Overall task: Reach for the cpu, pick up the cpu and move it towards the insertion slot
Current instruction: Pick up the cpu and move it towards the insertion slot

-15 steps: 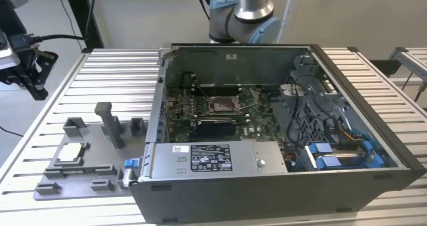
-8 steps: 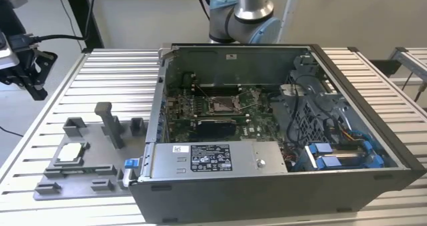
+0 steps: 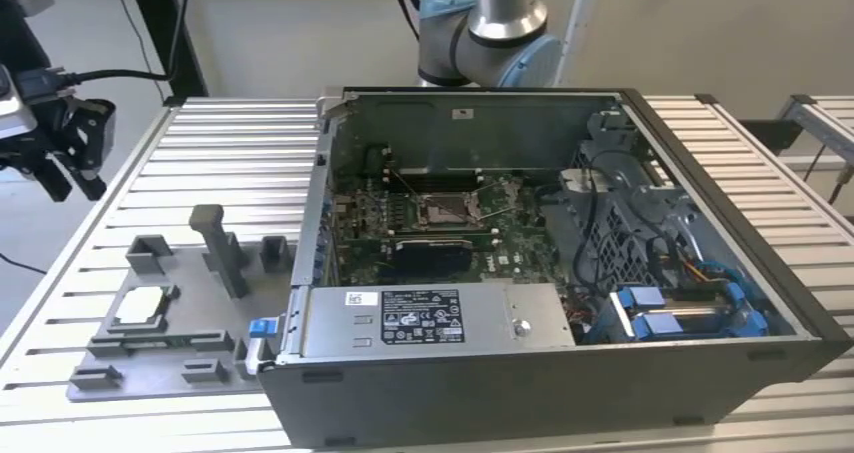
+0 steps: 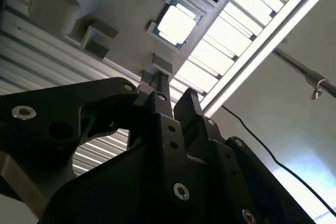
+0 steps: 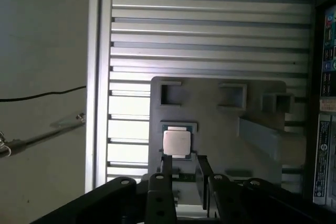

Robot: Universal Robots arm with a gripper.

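Gripper (image 3: 74, 185) spread, empty, near slatted metal table (image 3: 227, 153) edge; cpu (image 3: 144, 305) on grey fixture (image 3: 174, 358); pale wall (image 3: 294, 23) behind.

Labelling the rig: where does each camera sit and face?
Exterior view: off the arm, looking down into the computer case, arm behind it.
First wrist view: on the wrist, looking past the open gripper onto the cpu.
Second wrist view: on the wrist, slanted, past the gripper.
Both wrist views share gripper and cpu.
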